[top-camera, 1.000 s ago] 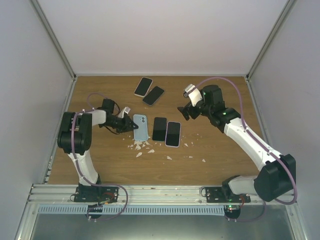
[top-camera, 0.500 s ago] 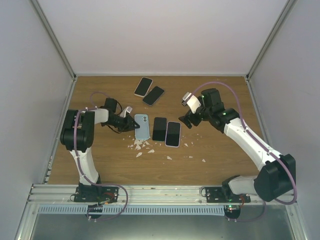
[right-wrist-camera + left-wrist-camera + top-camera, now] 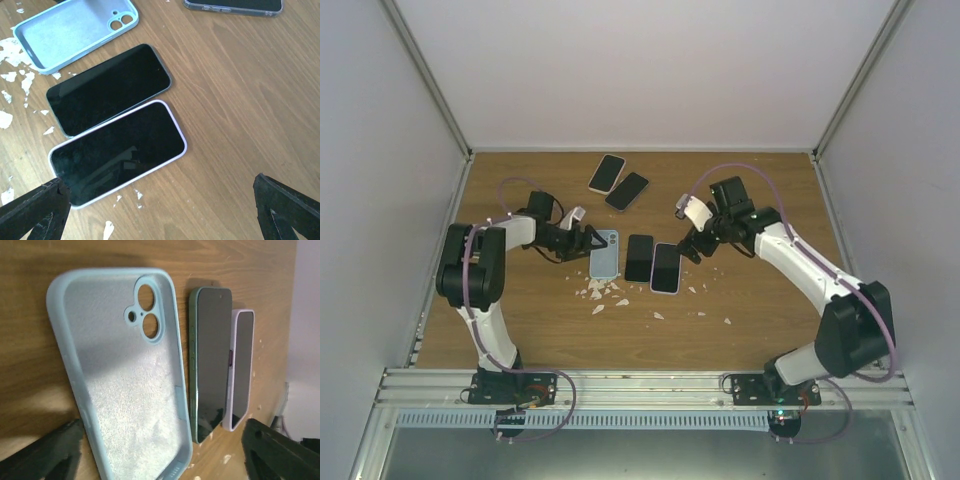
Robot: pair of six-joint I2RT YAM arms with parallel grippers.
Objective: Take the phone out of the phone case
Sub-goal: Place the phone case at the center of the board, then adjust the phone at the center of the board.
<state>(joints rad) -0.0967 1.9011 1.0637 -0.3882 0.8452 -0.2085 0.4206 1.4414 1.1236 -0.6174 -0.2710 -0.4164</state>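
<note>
The left claw (image 3: 588, 241) stood with its jaws spread, gripping nothing. Just ahead of its fingertips the empty light blue phone case (image 3: 125, 385) lay inside-up on the tabletop (image 3: 760, 310). The wrist view was too close to say whether either finger touched it. Past the case, on the side away from that claw, lay a bare dark green phone (image 3: 210, 360), screen up, so the removal looked done for this one.

Next to it sat a lilac-cased phone (image 3: 241, 370), below the right claw (image 3: 692, 247), whose jaws gaped wide and empty above it. That phone was probably the work left.

Counted: one empty case and four phones. One was bare, one lilac-cased, and beyond both claws lay a pale-rimmed phone (image 3: 607, 172) and a clear-cased phone (image 3: 230, 5). White scraps (image 3: 603, 292) littered the tabletop behind the claws, too many to count.
</note>
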